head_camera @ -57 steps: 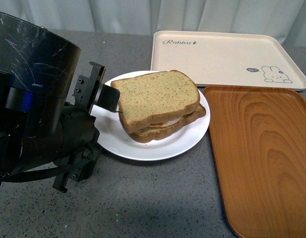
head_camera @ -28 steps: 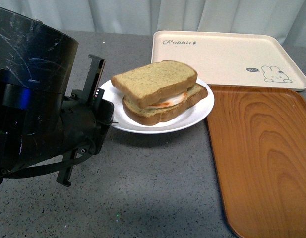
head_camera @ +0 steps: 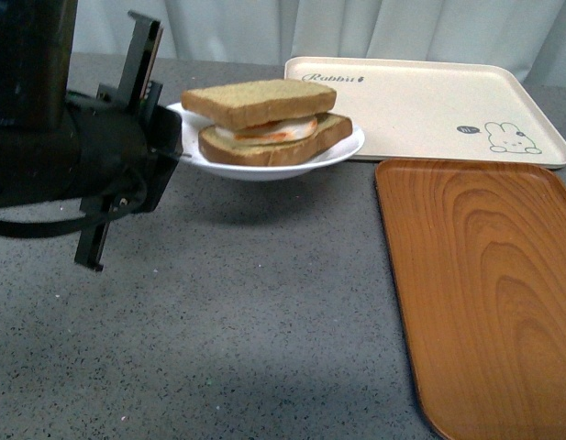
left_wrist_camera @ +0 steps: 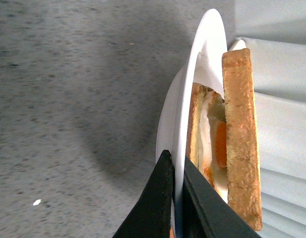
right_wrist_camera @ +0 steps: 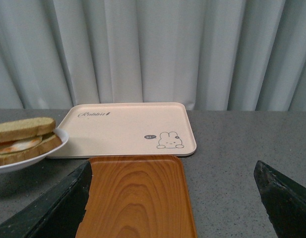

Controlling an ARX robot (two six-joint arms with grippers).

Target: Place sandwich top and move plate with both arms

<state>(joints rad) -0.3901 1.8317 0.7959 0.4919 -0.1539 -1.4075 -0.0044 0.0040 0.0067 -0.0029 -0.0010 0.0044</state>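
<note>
Now my left gripper is clamped on the rim of the round, plain white shallow plate, one black finger under the rim and the other above it, as the left wrist view shows edge-on. I hold the plate clear of the grey speckled tabletop; its shadow lies on the surface below it. The plain square slice of tan-brown speckled bread with a darker crust sits on top of the stack, over a white and orange filling and a second brown bread slice beneath, all resting on the plate. The top slice lies roughly level.

Behind the plate and toward my right sits the cream rectangular tray with a rabbit print, flat on the table; the plate's far edge overlaps its near left corner in the front view, though I cannot tell whether they touch. Just beside that tray, nearer to me, lies the orange-brown wooden tray.

My right gripper hangs with its two dark fingers spread wide apart, grasping nothing, above the wooden tray and facing the pale pleated curtain.
</note>
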